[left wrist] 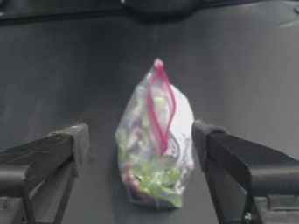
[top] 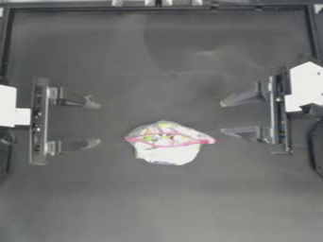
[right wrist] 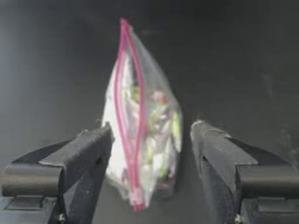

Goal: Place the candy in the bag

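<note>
Flanking the bag [top: 168,142], both grippers gape apart.

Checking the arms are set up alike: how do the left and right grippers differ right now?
The left gripper sits farther from the bag; the right gripper sits closer. The left gripper's fingers look thin from above, the right gripper's broader. Both are open, hold nothing, and point at the bag between them.
</note>
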